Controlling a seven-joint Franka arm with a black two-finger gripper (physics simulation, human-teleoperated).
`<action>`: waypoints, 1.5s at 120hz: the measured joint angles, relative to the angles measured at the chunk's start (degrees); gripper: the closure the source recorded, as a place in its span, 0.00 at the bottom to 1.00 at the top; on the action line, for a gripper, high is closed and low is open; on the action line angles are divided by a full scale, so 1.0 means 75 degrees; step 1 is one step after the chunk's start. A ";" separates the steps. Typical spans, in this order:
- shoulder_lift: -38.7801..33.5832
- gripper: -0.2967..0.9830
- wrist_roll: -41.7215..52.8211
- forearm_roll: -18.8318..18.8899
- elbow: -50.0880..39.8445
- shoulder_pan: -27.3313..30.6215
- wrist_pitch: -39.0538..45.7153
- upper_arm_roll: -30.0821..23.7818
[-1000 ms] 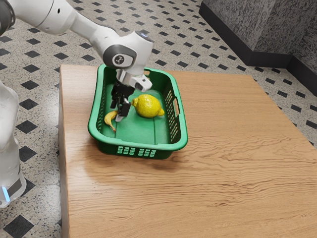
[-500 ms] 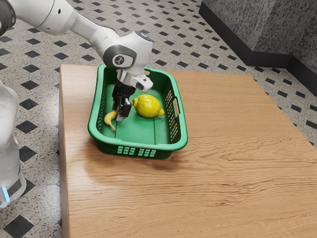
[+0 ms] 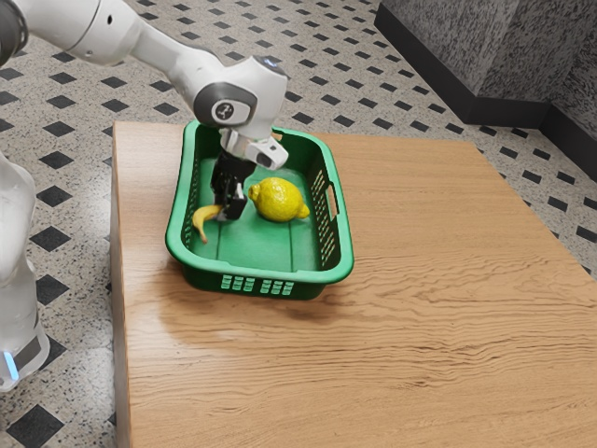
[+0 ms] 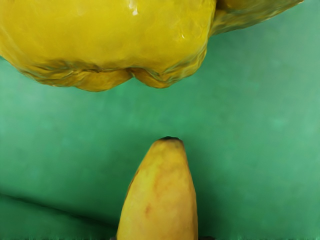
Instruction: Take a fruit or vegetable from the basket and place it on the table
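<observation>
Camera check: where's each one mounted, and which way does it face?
Exterior: beside the arm, above the table, looking down into the basket; arm and tool show.
Wrist: on the arm's hand end, facing the basket's floor; dark slivers beside the banana may be tool fingers.
Shared: banana, lemon, basket floor.

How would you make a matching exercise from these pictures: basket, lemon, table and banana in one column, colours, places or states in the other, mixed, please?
1. basket
2. lemon
3. table
4. banana

A. brown, with wood grain
B. held by the pincer
C. green, with slots in its wall
D. yellow and plump, not held

Right pairs: 1-C, 2-D, 3-A, 4-B
</observation>
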 joint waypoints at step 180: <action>0.3873 0.64 -0.0859 -0.0013 0.7310 -0.0225 -0.0801 -0.2224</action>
